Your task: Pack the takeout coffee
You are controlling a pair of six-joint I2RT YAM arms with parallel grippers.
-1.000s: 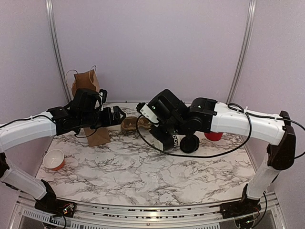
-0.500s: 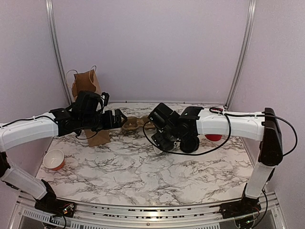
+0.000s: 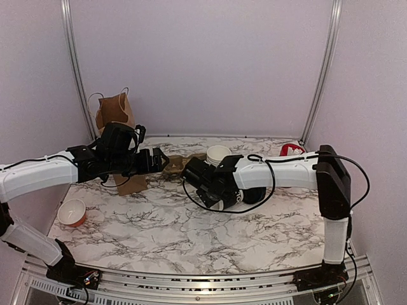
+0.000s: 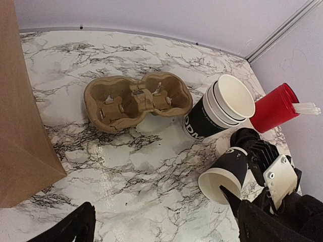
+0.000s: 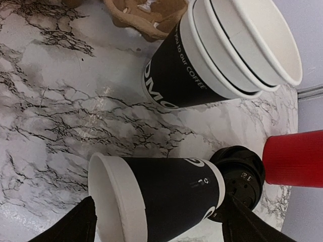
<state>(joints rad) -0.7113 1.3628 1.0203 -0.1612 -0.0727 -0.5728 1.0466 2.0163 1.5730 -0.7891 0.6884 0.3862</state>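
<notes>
Marble table point(image 3: 159, 235), both arms reaching in over it, coffee cup tipped over near the middle.

From where I stand, the brown paper bag point(image 3: 114, 109) is upright at the back left, with the left gripper point(image 3: 158, 160) hanging beside it, jaws spread wide and holding nothing. A cardboard cup carrier point(image 4: 136, 101) sits mid-table, touching the stack of cups point(image 4: 217, 108), and the red cup point(image 4: 272, 108) is just beyond. The takeout coffee cup point(image 5: 171, 189) lies on its side on the marble, mouth uncovered, between the right gripper's point(image 5: 159, 199) parted fingers. Its black lid point(image 5: 242, 174) rests at its base.
</notes>
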